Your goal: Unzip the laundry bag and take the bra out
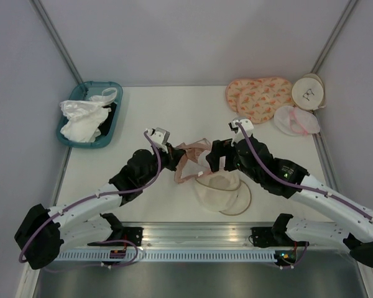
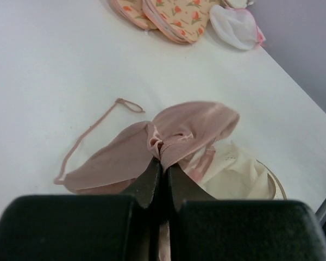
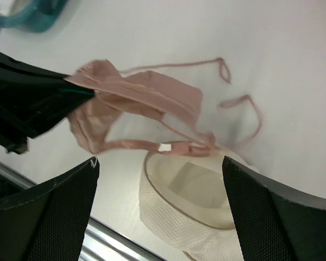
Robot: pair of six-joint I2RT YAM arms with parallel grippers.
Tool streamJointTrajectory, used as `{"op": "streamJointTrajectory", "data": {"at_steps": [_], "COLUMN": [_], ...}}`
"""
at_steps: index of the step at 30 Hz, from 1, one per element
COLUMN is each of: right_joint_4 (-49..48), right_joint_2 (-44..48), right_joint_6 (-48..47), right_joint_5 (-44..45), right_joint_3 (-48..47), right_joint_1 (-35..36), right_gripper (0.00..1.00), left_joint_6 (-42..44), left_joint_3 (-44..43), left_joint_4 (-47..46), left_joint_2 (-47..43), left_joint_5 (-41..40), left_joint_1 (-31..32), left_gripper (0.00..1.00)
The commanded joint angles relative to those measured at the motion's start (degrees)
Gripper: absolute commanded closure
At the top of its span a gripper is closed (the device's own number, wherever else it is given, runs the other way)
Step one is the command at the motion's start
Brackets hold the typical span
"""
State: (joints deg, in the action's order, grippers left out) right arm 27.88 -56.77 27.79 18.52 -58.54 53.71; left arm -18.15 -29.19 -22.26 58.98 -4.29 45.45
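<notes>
Bra: the small pinkish-beige soft bra (image 1: 193, 158) is at the centre of the frame in the top view, between the two arms, with its cups spread and creased.
Bra position: it is out of the bag, held up above the white table (image 1: 174, 105) by the left fingers. One end with a small white tag hangs at the bag's open rim, and the thin peach-pink straps loop loosely.
Laundry bag: the round cream mesh laundry bag (image 1: 221, 192) lies flat just below centre. It is unzipped, with its brown zipper rim gaping and the pale inside showing.
Left fingers: the left fingers (image 2: 148, 185) are pressed together on a puckered fold of the bra.
Right fingers: the right fingers (image 3: 54, 212) are spread wide above the bag, holding nothing.
Textures: the bra fabric is smooth with a faint sheen. The bag is an open weave with a stiff round edge.
Upper left: a teal plastic tray (image 1: 115, 118) holds crumpled white cloth garments (image 1: 81, 118).
Upper right: a peach patterned double-lobed pad (image 1: 261, 96), a white-and-pink mesh pouch (image 1: 295, 119) and a round cream disc with a dark drawing (image 1: 308, 93).
</notes>
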Motion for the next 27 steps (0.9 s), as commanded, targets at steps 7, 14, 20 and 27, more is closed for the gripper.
{"op": "streamJointTrajectory", "data": {"at_steps": [7, 14, 20, 27], "right_joint_4": [10.9, 10.3, 8.6, 7.7], "right_joint_2": [5.3, 6.4, 4.3, -1.4], "right_joint_6": [2.6, 2.0, 1.0, -0.4], "right_joint_5": [8.5, 5.8, 1.5, -2.3], "right_joint_3": [1.1, 1.9, 1.2, -0.4], "right_joint_1": [-0.2, -0.2, -0.2, -0.3], "right_gripper": [0.02, 0.02, 0.02, 0.02], "left_joint_6": [2.0, 3.7, 2.6, -0.5], "left_joint_3": [-15.5, -31.5, -47.8, -67.9], "left_joint_4": [12.0, 18.9, 24.8, 30.5], "left_joint_2": [0.8, 5.8, 14.9, 25.7], "left_joint_5": [-5.7, -5.6, -4.1, -2.4], "left_joint_1": [-9.2, -25.5, -38.5, -51.1], "left_gripper": [0.98, 0.98, 0.98, 0.98]}}
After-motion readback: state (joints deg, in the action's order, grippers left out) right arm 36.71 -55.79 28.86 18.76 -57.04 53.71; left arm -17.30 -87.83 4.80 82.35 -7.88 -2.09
